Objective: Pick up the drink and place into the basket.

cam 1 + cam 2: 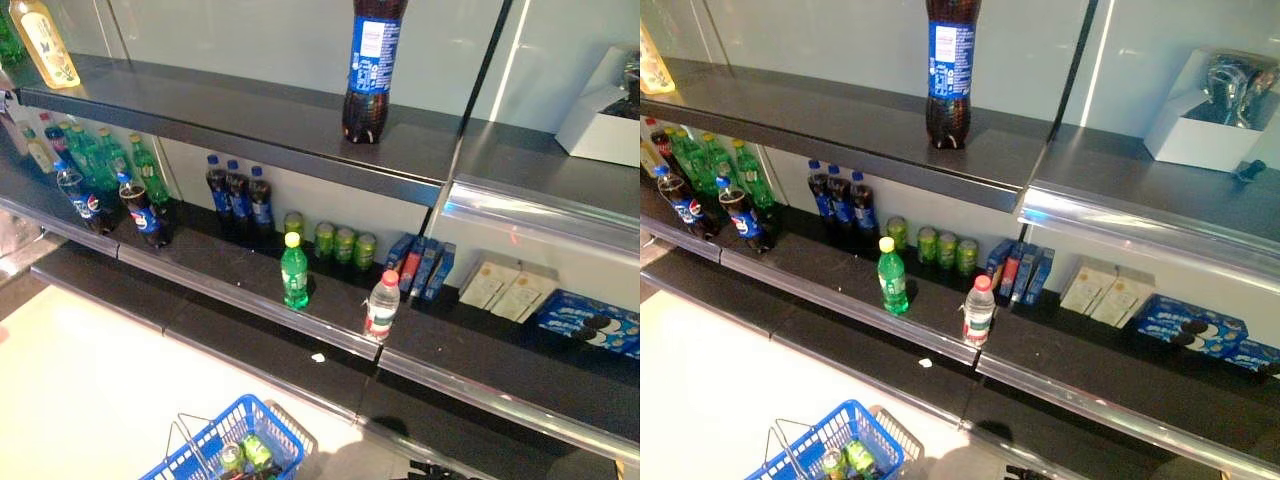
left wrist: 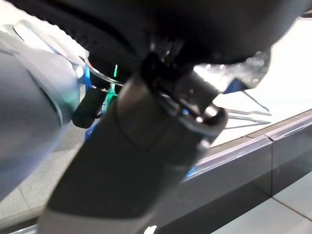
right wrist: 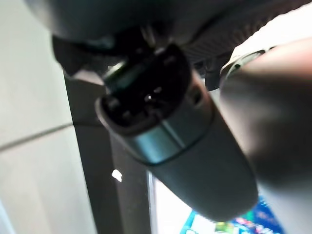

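Two drinks stand alone near the front of the middle shelf (image 1: 330,325): a green bottle with a yellow cap (image 1: 294,272) and a clear water bottle with a red cap (image 1: 382,305). A tall cola bottle (image 1: 372,65) stands on the top shelf. The blue wire basket (image 1: 205,432) sits low at the front left with green cans (image 1: 245,455) inside. My left hand just shows in the eye views. My left hand (image 2: 146,161) fills its wrist view, with a bit of the basket (image 2: 87,78) past it. My right hand (image 3: 180,146) fills its own view, with the basket (image 3: 263,214) beyond.
Cola bottles (image 1: 145,212) and green bottles (image 1: 100,160) crowd the shelf's left. Dark bottles (image 1: 240,200), green cans (image 1: 340,243) and blue boxes (image 1: 420,268) line the back. Cookie packs (image 1: 590,325) lie at the right. A white box (image 1: 605,110) sits on the upper right shelf.
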